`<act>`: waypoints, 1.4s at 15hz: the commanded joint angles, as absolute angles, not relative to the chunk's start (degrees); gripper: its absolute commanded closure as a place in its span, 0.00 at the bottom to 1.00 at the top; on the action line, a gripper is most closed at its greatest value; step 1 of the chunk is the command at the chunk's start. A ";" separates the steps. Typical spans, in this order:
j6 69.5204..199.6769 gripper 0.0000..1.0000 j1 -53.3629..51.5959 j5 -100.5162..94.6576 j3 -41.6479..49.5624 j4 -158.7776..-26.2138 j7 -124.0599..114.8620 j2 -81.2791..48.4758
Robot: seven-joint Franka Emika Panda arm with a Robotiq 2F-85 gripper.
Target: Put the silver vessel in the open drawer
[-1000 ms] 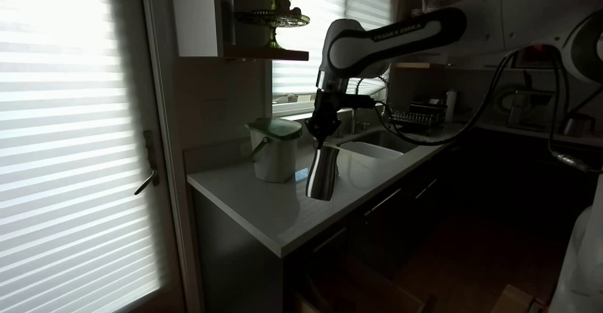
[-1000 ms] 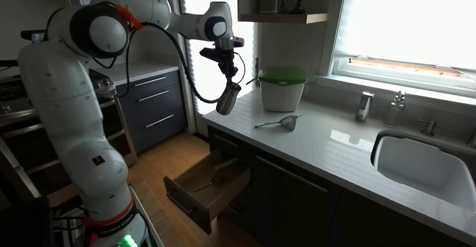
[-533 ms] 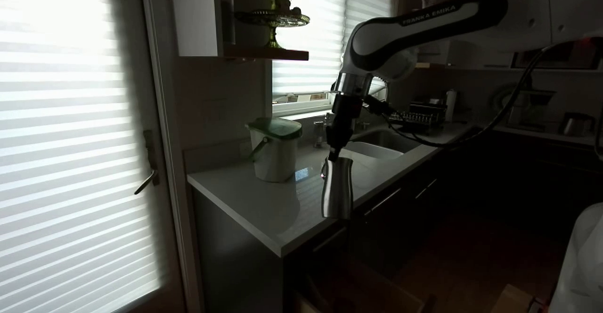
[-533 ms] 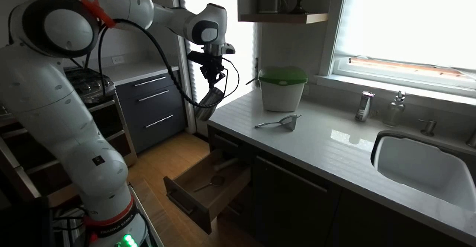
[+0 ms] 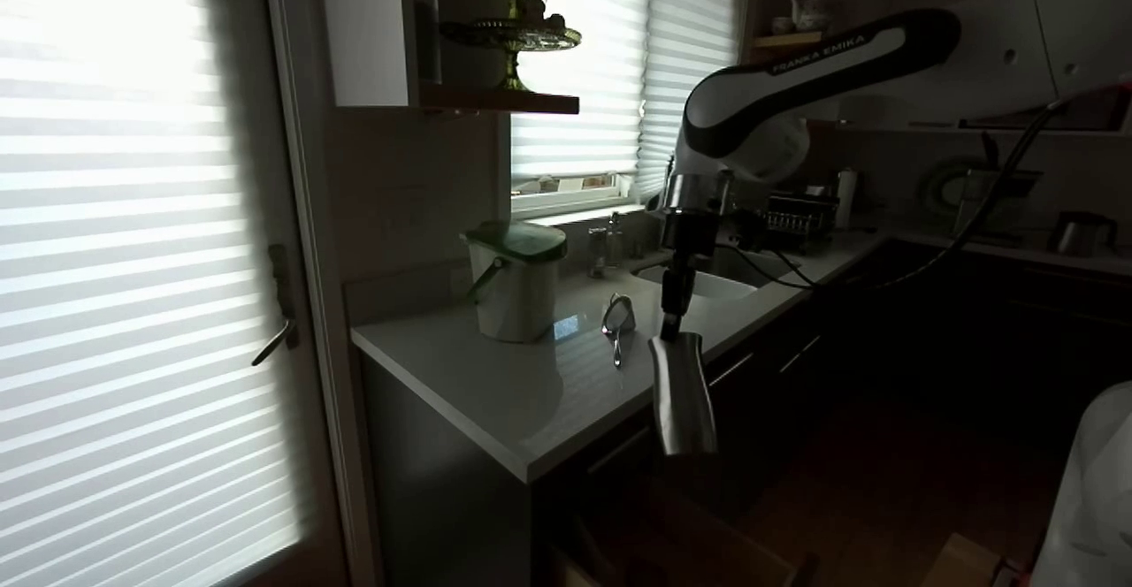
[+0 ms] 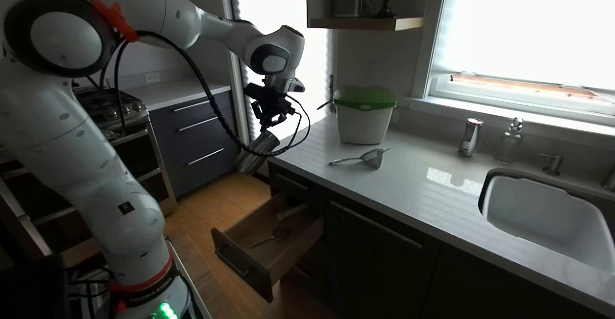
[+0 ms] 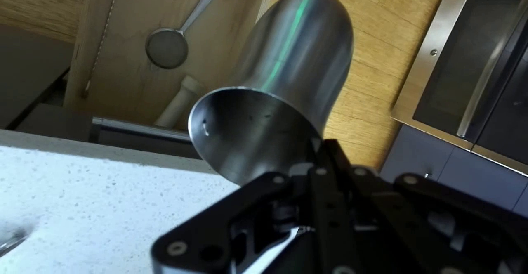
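The silver vessel, a shiny metal cup with a waist, shows in both exterior views and the wrist view. My gripper is shut on its rim in both exterior views and the wrist view. The vessel hangs tilted in the air, its mouth toward the gripper, just off the counter's edge. The open drawer is below it. In the wrist view, the drawer's wooden floor shows beside the vessel, which hides part of the drawer's side. The drawer is dark in an exterior view.
A small strainer and a pale cylindrical object lie in the drawer. The counter edge is close to the vessel. A metal strainer, a pale pot with green top and a can stand on the counter.
My gripper has moved down and away from the counter with the vessel in it. The vessel has tilted further. The drawer and the things on the counter have not moved.
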State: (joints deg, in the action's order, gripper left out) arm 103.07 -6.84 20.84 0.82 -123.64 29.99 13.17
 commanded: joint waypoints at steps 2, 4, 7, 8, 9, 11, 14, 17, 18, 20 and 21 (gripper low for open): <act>102.93 0.97 -6.65 20.87 0.15 -123.26 29.78 13.14; 102.93 0.97 -6.65 20.86 0.14 -123.22 29.77 13.13; 103.79 0.99 -6.56 20.69 0.14 -124.30 29.93 12.90; 103.84 0.99 -6.46 20.99 0.28 -125.23 30.01 12.65; 104.54 0.99 -6.28 21.00 0.34 -126.42 29.94 12.47; 105.93 0.99 -5.88 22.22 0.76 -128.83 30.16 11.98; 109.81 0.99 -4.88 23.25 1.53 -133.20 30.60 11.25; 115.46 0.99 -3.85 25.66 2.52 -138.27 31.18 9.92; 117.37 0.99 -3.51 26.90 2.97 -139.81 31.85 9.41; 121.41 0.99 -3.05 30.92 3.83 -142.73 34.16 8.19; 122.86 0.99 -2.76 32.80 4.17 -144.25 35.28 7.99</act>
State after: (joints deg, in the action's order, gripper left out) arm 118.95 -3.59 27.48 3.11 -140.17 31.80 8.32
